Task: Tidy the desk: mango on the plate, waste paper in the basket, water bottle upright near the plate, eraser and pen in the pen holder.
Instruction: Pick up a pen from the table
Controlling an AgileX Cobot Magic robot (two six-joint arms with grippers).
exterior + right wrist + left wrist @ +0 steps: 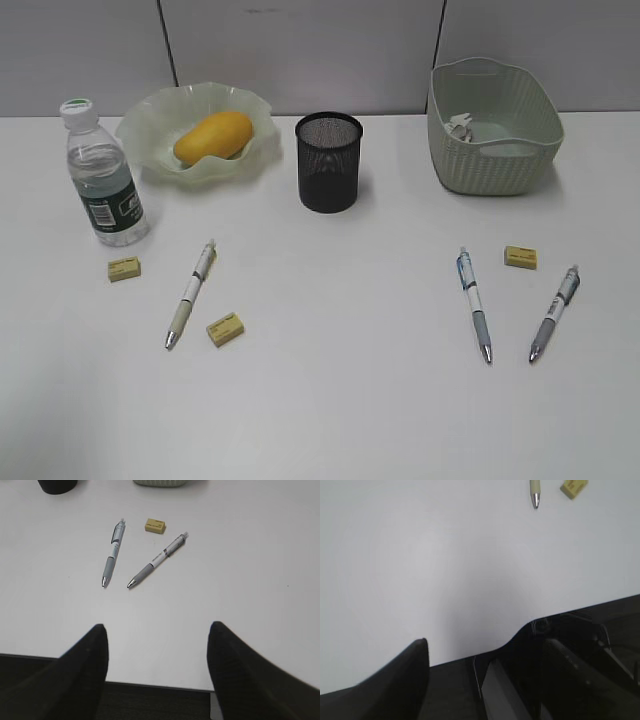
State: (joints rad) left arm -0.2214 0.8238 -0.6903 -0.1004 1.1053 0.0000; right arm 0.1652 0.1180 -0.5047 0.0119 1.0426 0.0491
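The mango (213, 137) lies in the plate (140, 125), paper (460, 125) in the basket (495, 165), bottle (103, 178) upright beside the plate, yet three pens and three erasers lie on the worktop (340, 400) outside the pen holder (328, 162), both grippers wide and empty.

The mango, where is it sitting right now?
In the exterior view the mango lies in the plate at the back left, between the water bottle and pen holder.

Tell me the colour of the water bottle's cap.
White, seen best in the exterior view: cap on the water bottle.
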